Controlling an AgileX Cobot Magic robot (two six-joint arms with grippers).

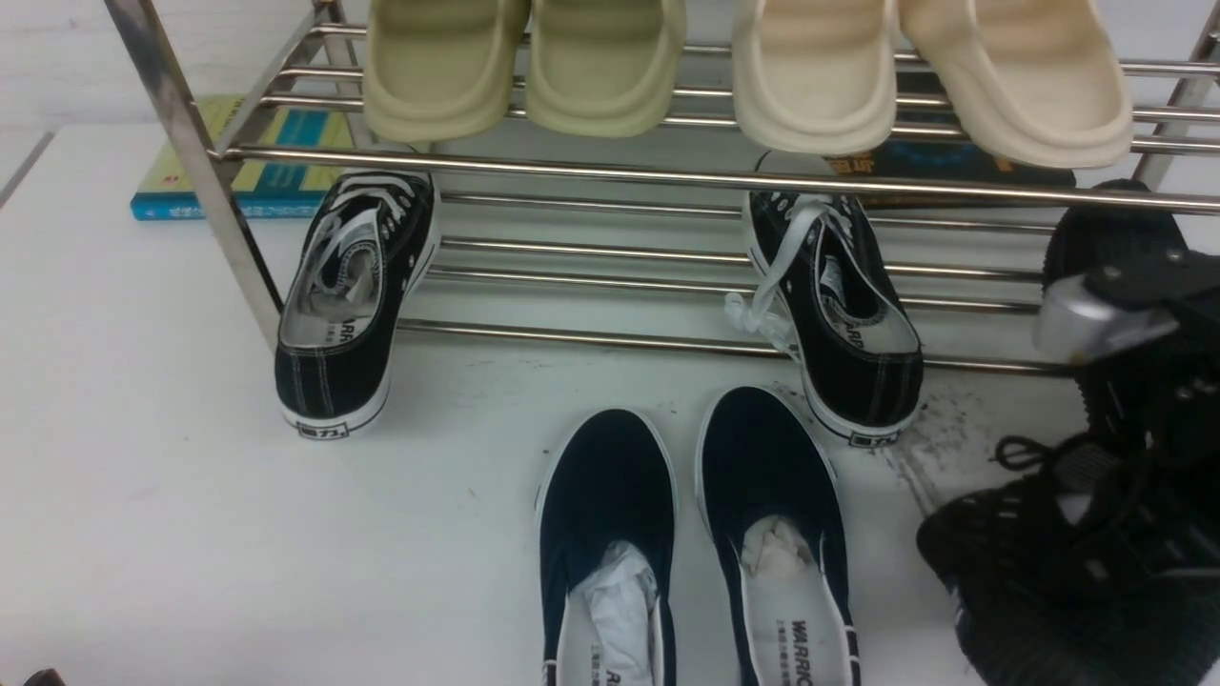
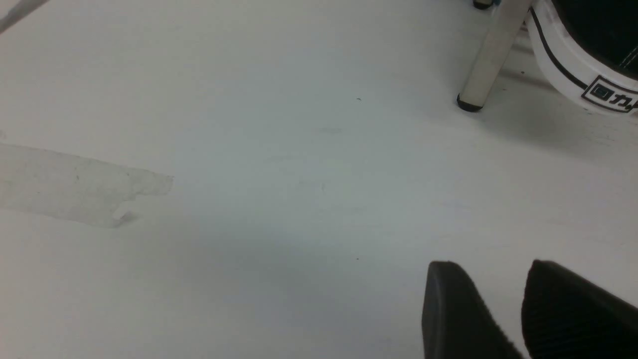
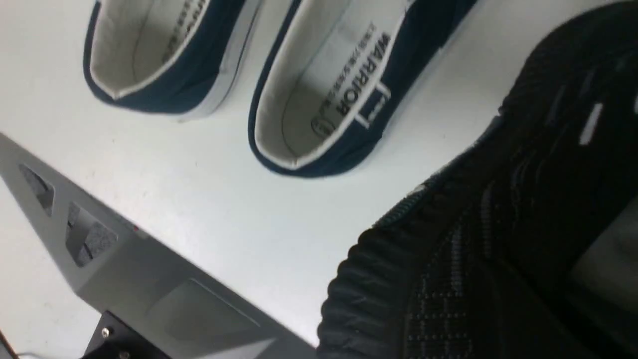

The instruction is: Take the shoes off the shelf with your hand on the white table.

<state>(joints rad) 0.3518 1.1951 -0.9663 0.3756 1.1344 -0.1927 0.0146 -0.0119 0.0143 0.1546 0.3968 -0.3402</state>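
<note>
One black knit shoe (image 1: pixel 1048 572) with short white dashes is at the front right of the white table (image 1: pixel 191 476). My right gripper (image 1: pixel 1129 448), black with a silver-grey part, reaches down into its opening and is shut on the shoe; its fingertips are hidden. In the right wrist view that shoe (image 3: pixel 498 224) fills the area around the jaws. I cannot tell if its sole touches the table. The other knit shoe (image 1: pixel 1110 229) sits on the lower tier of the chrome shelf (image 1: pixel 667 176), far right. My left gripper (image 2: pixel 491 269) hovers open over bare table with nothing between its fingers.
Two black canvas sneakers (image 1: pixel 348 305) (image 1: pixel 843 314) lean off the lower tier, heels above the table. Navy slip-ons (image 1: pixel 605 543) (image 1: pixel 777 534) lie in front. Beige slippers (image 1: pixel 524 67) (image 1: pixel 915 76) fill the upper tier. A book (image 1: pixel 257 162) lies behind the shelf. A shelf leg (image 2: pixel 486 60) stands near my left gripper.
</note>
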